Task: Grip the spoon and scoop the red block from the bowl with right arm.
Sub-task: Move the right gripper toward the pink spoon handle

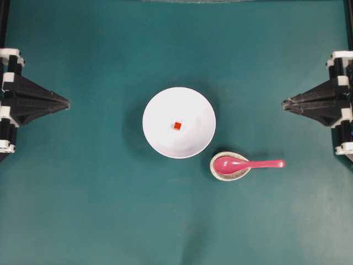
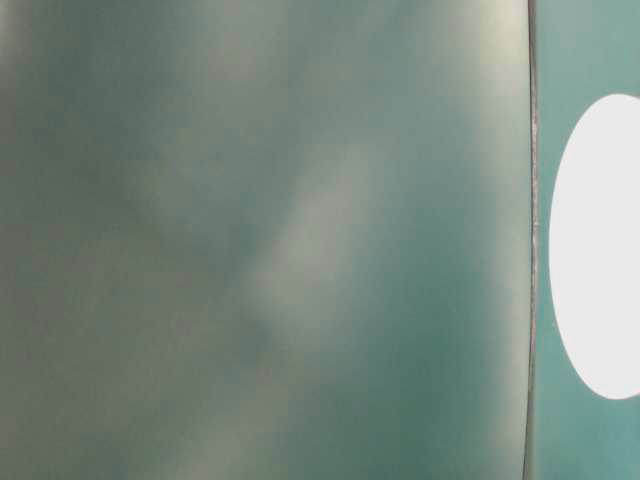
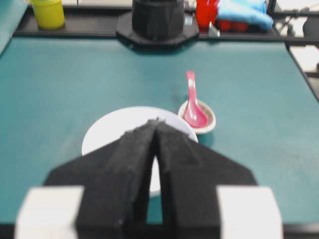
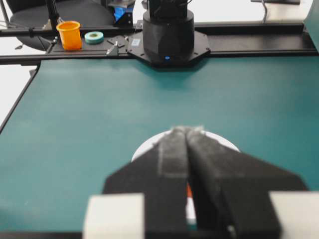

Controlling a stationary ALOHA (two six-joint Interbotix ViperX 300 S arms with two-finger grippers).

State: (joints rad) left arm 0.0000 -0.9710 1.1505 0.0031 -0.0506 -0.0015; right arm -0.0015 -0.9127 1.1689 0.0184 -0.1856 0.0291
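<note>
The white bowl (image 1: 178,122) sits mid-table with the tiny red block (image 1: 177,125) in its middle. The pink spoon (image 1: 248,164) lies with its bowl end in a speckled spoon rest (image 1: 229,167), handle pointing right; the left wrist view shows the spoon (image 3: 192,102) behind the bowl (image 3: 114,127). My right gripper (image 1: 284,103) is shut and empty at the right edge, far from the spoon. My left gripper (image 1: 67,102) is shut and empty at the left edge. In the right wrist view the shut fingers (image 4: 169,159) cover most of the bowl (image 4: 149,144); a sliver of the red block (image 4: 189,190) shows between them.
Teal mat covers the table (image 1: 83,210). Arm bases (image 3: 157,22) (image 4: 168,35) stand at the table's ends. A yellow cup (image 3: 47,13) and an orange cup (image 4: 69,35) stand off the mat behind them. The table-level view is a blur with the bowl's white edge (image 2: 600,250).
</note>
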